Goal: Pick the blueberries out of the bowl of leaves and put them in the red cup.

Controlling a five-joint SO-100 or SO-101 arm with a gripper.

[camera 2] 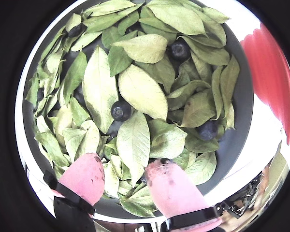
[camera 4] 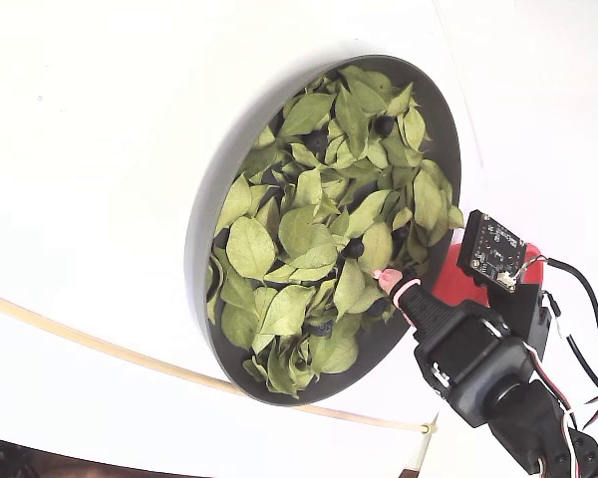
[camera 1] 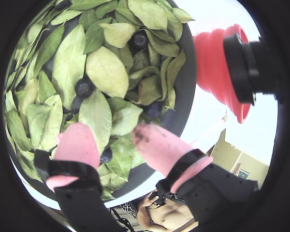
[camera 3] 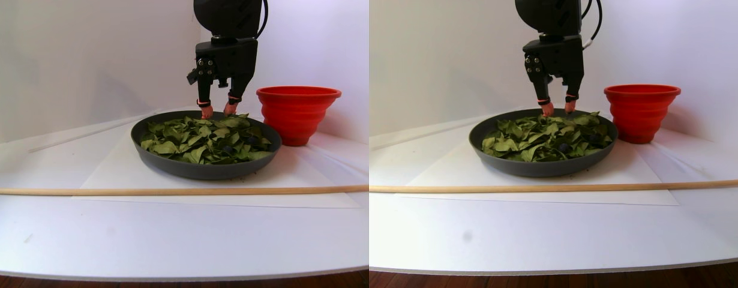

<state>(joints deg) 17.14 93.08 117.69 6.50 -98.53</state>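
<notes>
My gripper hangs over the bowl, jaws spread w/ nothing between them, pink fingertips low above the leaves near the bowl's rim. In a wrist view I count three berries lying on the leaves ahead of the tips: one mid-bowl, one toward the top, one at right by bare grey bowl floor. In a wrist view a 4th sits just beside the left tip, half tucked under a leaf. None is pinched. Cup stands outside the bowl, just beside its rim, at upper right in both wrist views; a black camera module partly covers it in one. Stereo pair: gripper slants down at the bowl's far side, cup to the right on the white bench, a thin wooden rod lying across the bench in front. Fixed view: fingertip sits over leaves at the cup-side edge; cup mostly hidden by the arm. Can't tell if the tips touch the leaves.
</notes>
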